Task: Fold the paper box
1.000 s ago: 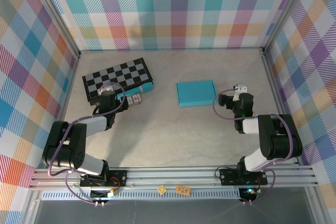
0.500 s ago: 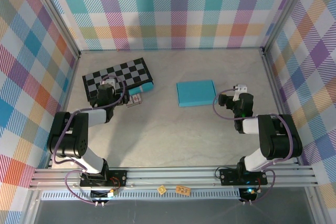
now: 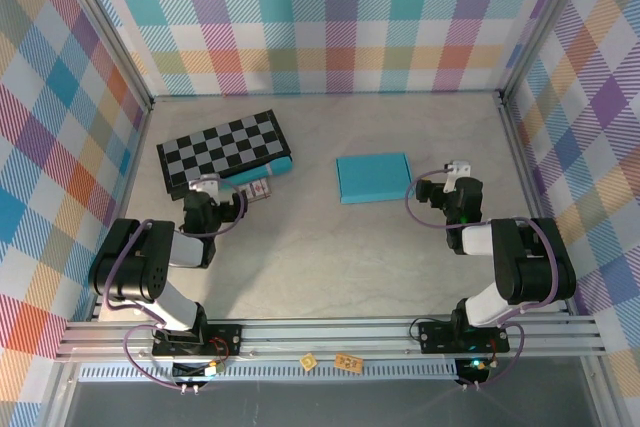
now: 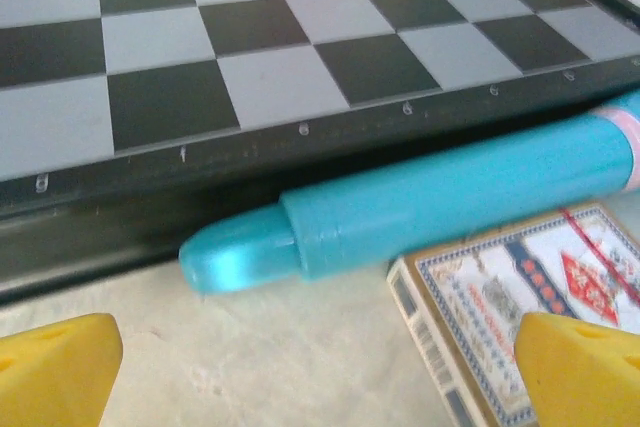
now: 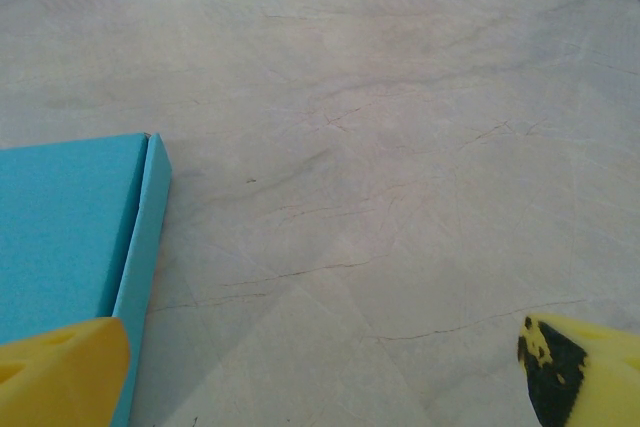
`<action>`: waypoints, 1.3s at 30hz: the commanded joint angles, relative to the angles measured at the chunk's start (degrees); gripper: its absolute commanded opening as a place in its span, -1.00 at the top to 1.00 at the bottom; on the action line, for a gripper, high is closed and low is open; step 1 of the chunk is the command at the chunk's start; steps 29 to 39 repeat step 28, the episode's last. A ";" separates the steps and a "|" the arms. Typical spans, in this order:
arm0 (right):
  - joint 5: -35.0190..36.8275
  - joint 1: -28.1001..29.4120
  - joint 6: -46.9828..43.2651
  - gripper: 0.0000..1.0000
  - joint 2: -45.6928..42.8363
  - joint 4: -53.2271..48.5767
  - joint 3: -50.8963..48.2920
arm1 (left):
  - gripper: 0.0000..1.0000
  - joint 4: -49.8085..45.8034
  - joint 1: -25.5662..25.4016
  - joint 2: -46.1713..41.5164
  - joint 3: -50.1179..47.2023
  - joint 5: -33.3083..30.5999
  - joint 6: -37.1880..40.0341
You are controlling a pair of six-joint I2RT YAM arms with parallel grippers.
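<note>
**Paper box** (image 3: 373, 177): thin turquoise card, matt and smooth, with a crisp folded edge.
**Worktop** (image 3: 330, 247): pale stone-look sheet, smooth, low sheen, fine grey veins.
**Checkered board** (image 3: 225, 147), far left: smooth squares with a soft sheen, black satin rim.
**Teal tube** (image 4: 430, 197), against the board's near edge: glossy moulded plastic, highlight on the rounded tip.
**Small patterned pack** (image 4: 520, 287): printed paperboard, slight sheen.
**Left fingers** (image 4: 55, 367): yellow, matt, plastic-looking.
**Right fingers** (image 5: 610, 367): yellow, matt; the right one has black scuffing.
**Near rails** (image 3: 330, 332): ribbed bare metal, dull silver.
**Walls** (image 3: 330, 17): matt plaid print.
</note>
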 commanded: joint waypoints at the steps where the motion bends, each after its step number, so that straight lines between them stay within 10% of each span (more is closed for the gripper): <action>1: -1.04 -0.28 0.90 -0.98 -0.18 1.26 1.03 | -0.99 -4.59 0.35 0.11 5.48 -0.70 0.26; 39: -0.99 -0.29 0.83 -0.98 -0.27 1.50 0.85 | -0.99 -3.75 -0.16 0.19 5.30 -1.37 0.59</action>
